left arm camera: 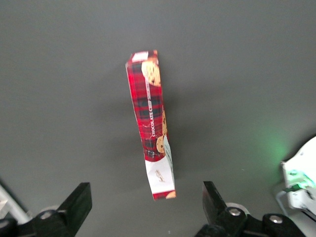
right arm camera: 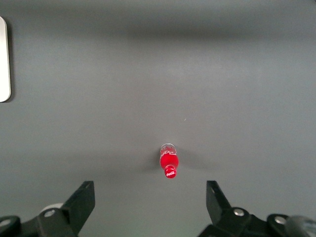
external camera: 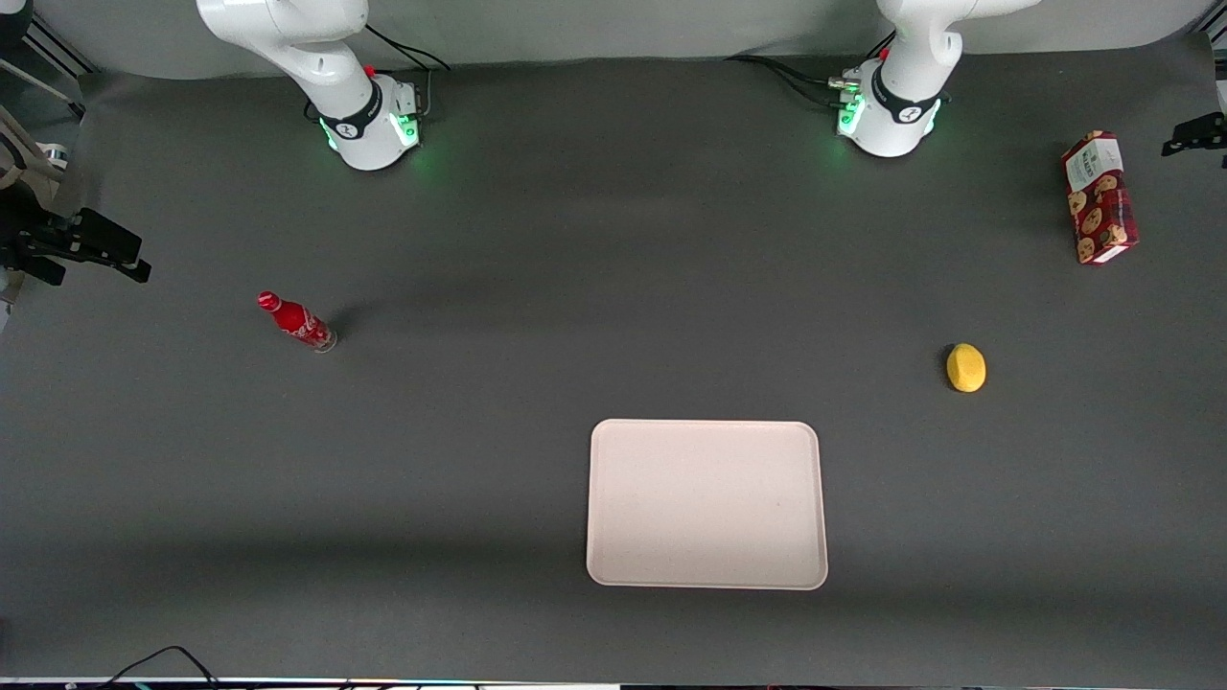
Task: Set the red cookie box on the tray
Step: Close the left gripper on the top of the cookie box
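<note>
The red cookie box [external camera: 1099, 196] lies on the dark table toward the working arm's end, its white label at the end farther from the front camera. In the left wrist view the box [left arm camera: 150, 116] is seen from well above. My left gripper [left arm camera: 145, 207] hangs high over it, open wide and empty, with its fingers [left arm camera: 76, 202] clear of the box. Part of the gripper shows at the edge of the front view [external camera: 1193, 134]. The pale pinkish-white tray [external camera: 706, 503] lies flat and bare near the front camera, much nearer to it than the box.
A yellow lemon [external camera: 966, 368] lies on the table between the box and the tray. A small red bottle [external camera: 295, 321] stands toward the parked arm's end. The working arm's base [external camera: 891, 115] stands beside the box.
</note>
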